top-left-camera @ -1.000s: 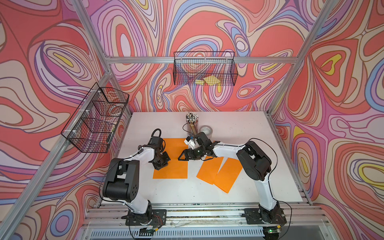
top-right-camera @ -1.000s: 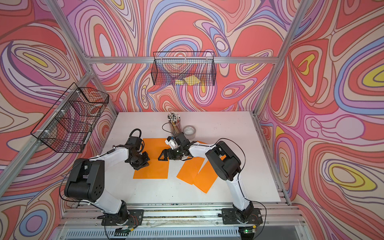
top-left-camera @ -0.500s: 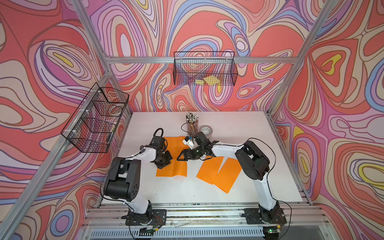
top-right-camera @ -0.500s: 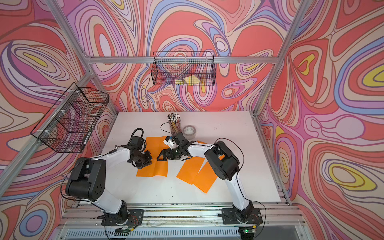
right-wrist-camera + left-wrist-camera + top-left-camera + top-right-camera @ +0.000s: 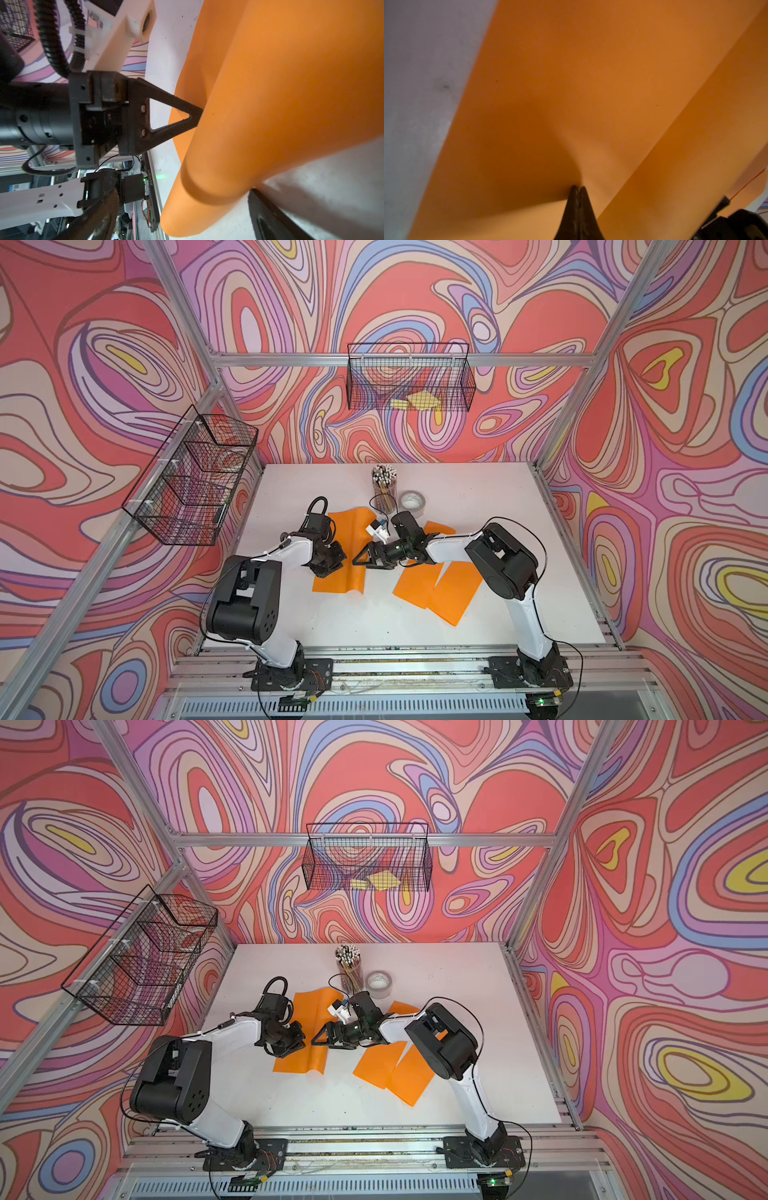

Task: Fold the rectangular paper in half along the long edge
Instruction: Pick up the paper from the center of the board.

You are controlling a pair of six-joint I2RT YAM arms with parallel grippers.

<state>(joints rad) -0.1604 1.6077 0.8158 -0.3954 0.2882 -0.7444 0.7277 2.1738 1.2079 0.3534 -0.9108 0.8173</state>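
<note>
Orange paper [image 5: 347,531] lies on the white desk [image 5: 478,497], left of centre, long edges running away from the arm bases. A raised ridge runs down its length, so it is not flat. In the right wrist view it bulges up off the desk in a rounded curl. Left claw [image 5: 577,189] is closed, tips tight together and set against the sheet well in from its left long edge. The paper puckers toward the tips, but I cannot tell whether a layer is pinched between them. Right claw [image 5: 365,562] hangs over the right side of the same sheet, jaws spread wide and holding nothing, pointed at the left claw and just beside it. The two wrists crowd the middle of the paper and hide much of it in both top views. Two more loose orange sheets [image 5: 440,593] lie overlapping to the right, tilted, and the right forearm crosses above them. Beyond the paper stands a clear cup of pencils [image 5: 384,489], close to its far corner, with a grey tape roll [image 5: 412,502] just beside the cup. A wire basket [image 5: 409,377] on the back wall holds yellow scraps [image 5: 419,400]. A second wire basket [image 5: 191,477] hangs on the left wall, well apart from the work.
</note>
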